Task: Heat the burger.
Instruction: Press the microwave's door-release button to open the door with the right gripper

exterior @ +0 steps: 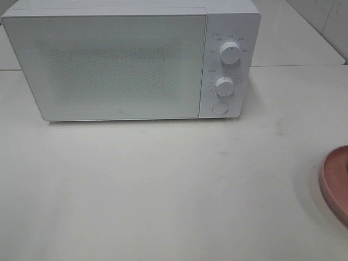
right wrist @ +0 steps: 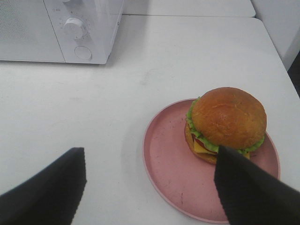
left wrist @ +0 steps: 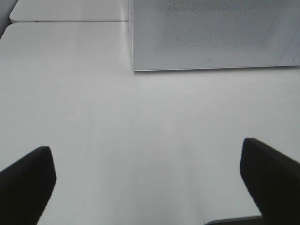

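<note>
The burger (right wrist: 226, 123), with a golden-brown bun, lettuce and cheese, sits on a pink plate (right wrist: 168, 164) whose rim (exterior: 334, 182) shows at the right edge of the high view. My right gripper (right wrist: 150, 187) is open above the table, one finger (right wrist: 248, 192) overlapping the plate's near side, apart from the burger. My left gripper (left wrist: 147, 183) is open over bare table, facing the white microwave (left wrist: 211, 37). The microwave (exterior: 109, 65) stands at the back with its door shut. Neither arm shows in the high view, and the burger is out of view there.
The microwave's panel has two dials (exterior: 230, 54) (exterior: 223, 85) and a round button (exterior: 219, 107). A white wall or cabinet (right wrist: 281, 23) stands beyond the table's right edge. A seam between tabletops runs behind the microwave (left wrist: 70, 21).
</note>
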You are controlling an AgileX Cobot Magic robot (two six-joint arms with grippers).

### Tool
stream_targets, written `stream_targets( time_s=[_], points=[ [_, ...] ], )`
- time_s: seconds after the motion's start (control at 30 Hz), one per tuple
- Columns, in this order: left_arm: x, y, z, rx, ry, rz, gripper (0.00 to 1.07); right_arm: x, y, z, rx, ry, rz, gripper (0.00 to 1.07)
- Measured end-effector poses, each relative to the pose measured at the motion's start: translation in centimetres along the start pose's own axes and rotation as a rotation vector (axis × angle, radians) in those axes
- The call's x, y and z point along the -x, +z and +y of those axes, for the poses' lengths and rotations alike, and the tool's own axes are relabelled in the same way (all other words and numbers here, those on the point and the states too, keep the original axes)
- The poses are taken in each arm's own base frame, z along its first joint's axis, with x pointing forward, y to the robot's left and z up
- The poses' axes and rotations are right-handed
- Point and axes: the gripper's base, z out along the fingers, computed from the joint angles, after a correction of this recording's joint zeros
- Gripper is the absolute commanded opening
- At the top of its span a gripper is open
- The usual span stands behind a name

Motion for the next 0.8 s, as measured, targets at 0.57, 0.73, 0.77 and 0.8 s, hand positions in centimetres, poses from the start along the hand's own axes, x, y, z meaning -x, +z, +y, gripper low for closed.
stream_targets(
  time_s=[0.57, 0.73, 0.77, 0.8],
  points=[
    [0.0, 0.0, 0.0, 0.0, 0.0, 0.0, 1.01, 0.0, 0.0, 0.0, 0.0, 0.0, 0.0, 0.75],
    [0.0, 0.0, 0.0, 0.0, 0.0, 0.0, 1.01, 0.32, -0.19, 0.01, 0.0, 0.0, -0.005, 0.75],
    [0.0, 0.0, 0.0, 0.0, 0.0, 0.0, 1.01, 0.9, -0.1, 0.04, 0.0, -0.001, 0.0, 0.75],
    [0.0, 0.0, 0.0, 0.0, 0.0, 0.0, 1.01, 0.9, -0.1, 0.04, 0.0, -0.001, 0.0, 0.75]
  ],
)
